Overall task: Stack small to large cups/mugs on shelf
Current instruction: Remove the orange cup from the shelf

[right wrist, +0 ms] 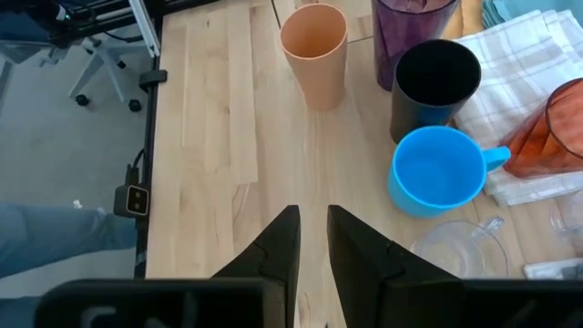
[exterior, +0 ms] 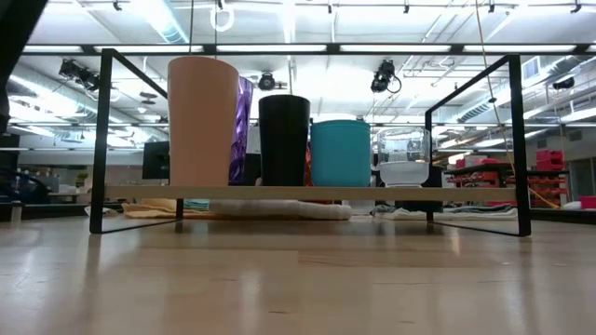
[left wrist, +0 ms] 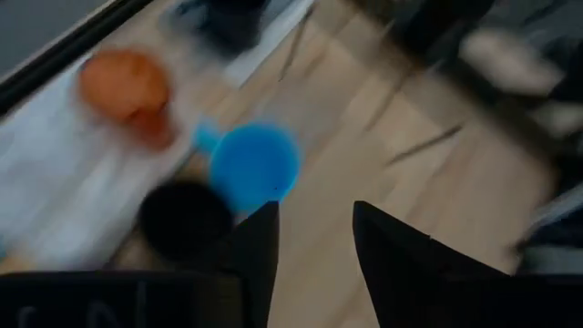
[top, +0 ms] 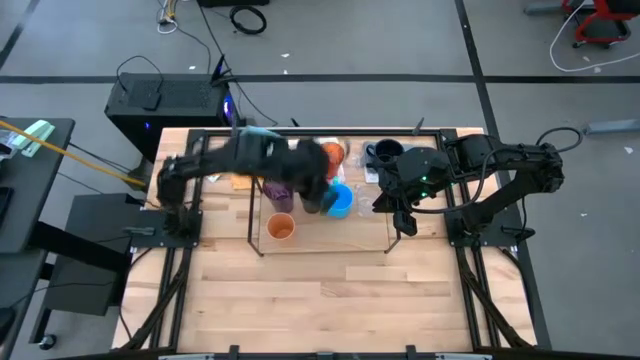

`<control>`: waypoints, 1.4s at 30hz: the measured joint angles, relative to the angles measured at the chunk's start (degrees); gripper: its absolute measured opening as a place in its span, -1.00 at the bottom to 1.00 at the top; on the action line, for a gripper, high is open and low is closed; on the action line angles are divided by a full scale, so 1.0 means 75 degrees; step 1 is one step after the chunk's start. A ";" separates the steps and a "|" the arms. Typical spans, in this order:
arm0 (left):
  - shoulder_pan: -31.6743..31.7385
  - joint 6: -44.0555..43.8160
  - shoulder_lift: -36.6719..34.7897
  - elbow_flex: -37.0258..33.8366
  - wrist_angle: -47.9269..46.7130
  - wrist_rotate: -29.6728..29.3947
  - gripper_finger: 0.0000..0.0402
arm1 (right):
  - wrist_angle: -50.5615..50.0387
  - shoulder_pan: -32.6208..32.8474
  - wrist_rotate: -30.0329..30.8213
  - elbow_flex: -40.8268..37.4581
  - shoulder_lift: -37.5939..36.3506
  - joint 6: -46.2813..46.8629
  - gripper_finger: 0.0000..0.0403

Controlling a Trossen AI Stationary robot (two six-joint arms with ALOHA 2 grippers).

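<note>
High view: wooden table (top: 330,300) carrying the thin black rod shelf (top: 255,235) at its middle; front half of the tabletop bare. Left gripper (left wrist: 310,264), fingers parted with nothing between them, above the black cup (left wrist: 182,217) and blue mug (left wrist: 255,164). Right gripper (right wrist: 311,246), fingers narrowly parted, empty, hovering beside the shelf's right end. On the shelf, left to right in the low view: orange cup (exterior: 202,121), purple cup (exterior: 244,126), black, blue, clear glass (exterior: 404,156). Cloths behind.

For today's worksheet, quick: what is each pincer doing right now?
Left pincer: open, holding nothing.
Right pincer: slightly open, holding nothing.
</note>
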 joint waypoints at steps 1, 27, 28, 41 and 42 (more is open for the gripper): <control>-0.0272 -0.0241 0.0002 -0.0001 -0.0465 -0.0332 -0.27 | -0.0006 0.0000 0.0000 0.0000 -0.0001 0.0000 -0.67; -0.1639 -0.2654 0.0168 -0.2545 -0.1645 0.1054 -0.57 | -0.0107 0.0321 0.0000 0.0003 -0.0006 0.0267 -0.67; -0.1639 -0.2652 0.0166 -0.2571 -0.1647 0.1061 -0.57 | -0.0109 0.0321 0.0000 0.0003 -0.0006 0.0289 -0.67; -0.1469 -0.2374 0.0165 -0.2582 -0.1648 0.0834 -0.45 | -0.0125 0.0321 -0.0117 0.0003 -0.0006 0.0291 -0.67; -0.1458 -0.2366 0.0165 -0.2582 -0.1648 0.0835 -0.43 | -0.0125 0.0321 -0.0115 0.0003 -0.0006 0.0291 -0.67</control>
